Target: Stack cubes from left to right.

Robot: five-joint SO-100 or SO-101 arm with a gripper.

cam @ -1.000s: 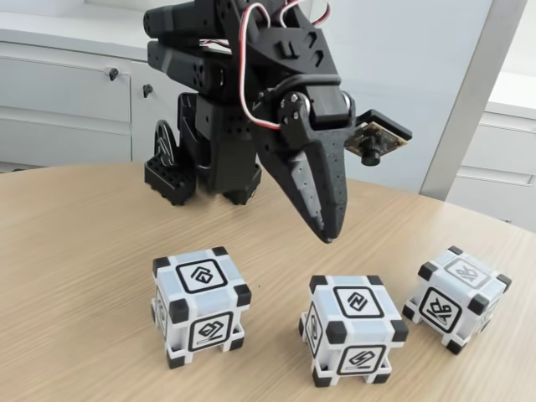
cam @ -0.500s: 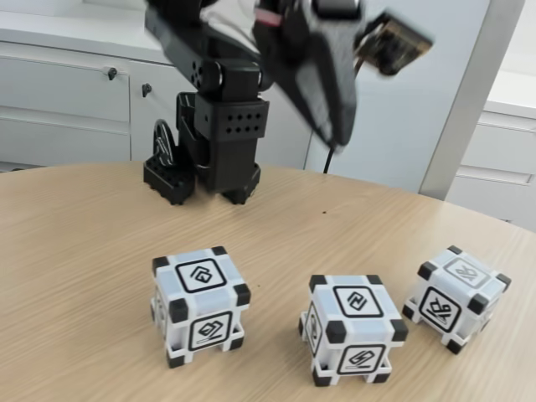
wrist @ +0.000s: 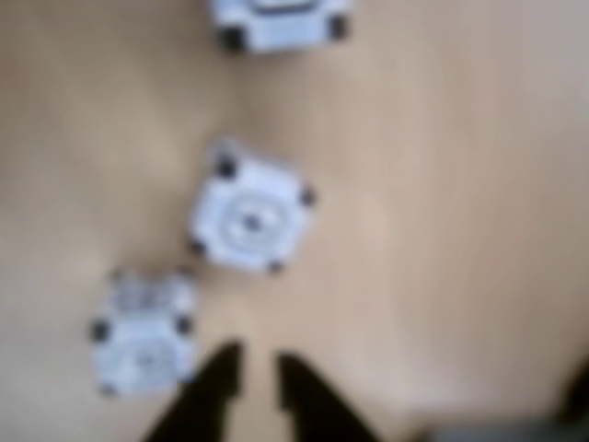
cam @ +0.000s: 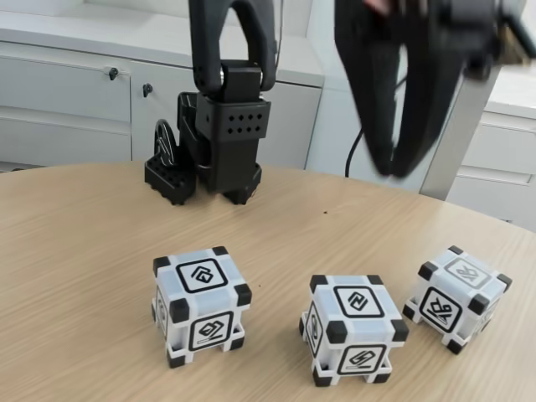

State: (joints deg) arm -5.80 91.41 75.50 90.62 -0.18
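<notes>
Fixed view: gripper point(cam: 400, 167) raised above the wooden table point(cam: 84, 251), fingers slightly parted, holding nothing.
Three cubes sit apart in a row on the table: left cube point(cam: 201, 306), middle cube point(cam: 352, 328), right cube point(cam: 456, 297). Wrist view is blurred; fingertips point(wrist: 221, 364) hang beside the nearest cube point(wrist: 143, 331).

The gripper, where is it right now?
In the fixed view the gripper hangs above the table's far right side, behind the middle cube and right cube.
</notes>
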